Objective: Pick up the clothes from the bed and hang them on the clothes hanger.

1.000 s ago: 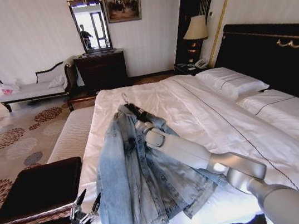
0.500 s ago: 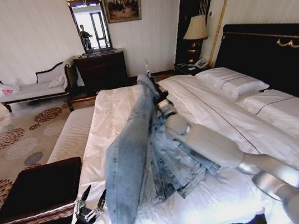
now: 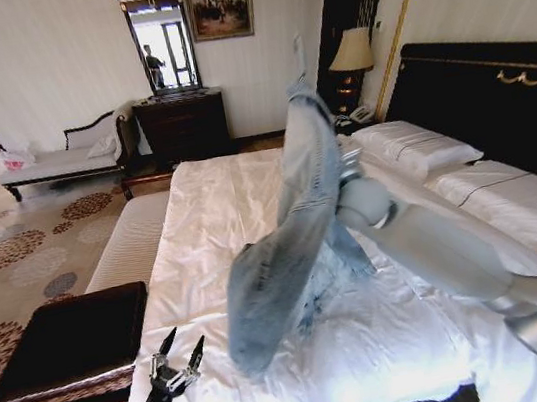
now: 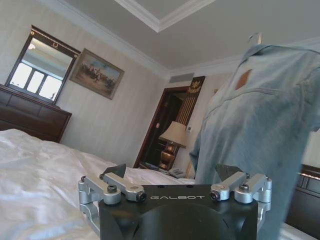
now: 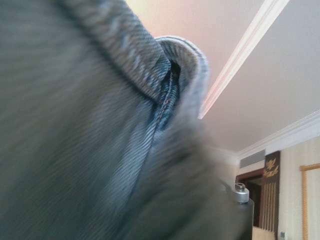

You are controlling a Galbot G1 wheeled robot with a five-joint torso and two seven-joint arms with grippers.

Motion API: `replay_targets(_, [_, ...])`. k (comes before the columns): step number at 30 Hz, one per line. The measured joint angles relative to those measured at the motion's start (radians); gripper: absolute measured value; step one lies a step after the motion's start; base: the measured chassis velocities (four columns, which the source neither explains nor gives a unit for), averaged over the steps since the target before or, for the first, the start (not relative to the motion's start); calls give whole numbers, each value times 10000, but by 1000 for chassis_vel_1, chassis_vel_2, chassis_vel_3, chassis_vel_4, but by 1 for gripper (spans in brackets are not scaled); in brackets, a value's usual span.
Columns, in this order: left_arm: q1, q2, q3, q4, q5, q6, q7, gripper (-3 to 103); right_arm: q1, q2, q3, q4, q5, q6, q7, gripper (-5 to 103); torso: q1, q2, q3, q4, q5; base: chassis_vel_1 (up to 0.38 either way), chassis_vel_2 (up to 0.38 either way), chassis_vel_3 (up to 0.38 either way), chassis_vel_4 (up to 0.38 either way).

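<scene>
Above the bed (image 3: 250, 214), the jacket (image 3: 293, 228) now hangs in the air off the right arm, lifted well clear vs 0.5 s ago, when its lower part lay draped on the sheet; 1 s ago it was spread flat across the mattress. Its top is now up near the lamp's (image 3: 352, 50) height against the wall, hem end dangling just over the white sheet toward the foot of the bed. Right gripper is hidden behind the denim in head view, so can't tell whether its fingers are apart or together. Left gripper (image 3: 178, 360) has crept a bit fwd, low at the bed's near edge, fingers spread apart, holding nothing; left wrist view shows both its fingers (image 4: 112, 182) splayed wide w/ the jacket beyond. Count: 1 jacket, 1 bed, 2 pillows (image 3: 412, 144). Jacket is light-blue washed denim, blurred in head view; right wrist view shows a folded seam edge and twill weave close up.
</scene>
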Motion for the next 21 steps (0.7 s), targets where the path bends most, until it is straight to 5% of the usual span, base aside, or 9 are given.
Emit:
replay_targets(10, [-125,123,223,-319,-128,193,-498,100,-502,-1199,1415,1272,1432,45,166,19,0,0,0,-2,0,0,0,0,0])
replay_targets(21, [-503,598,417,-1158,-464,221,-2642,100,-1098,-2468,2819,2543,2869,411,330,19,0,0,0,-2,-3,0,0,0,0])
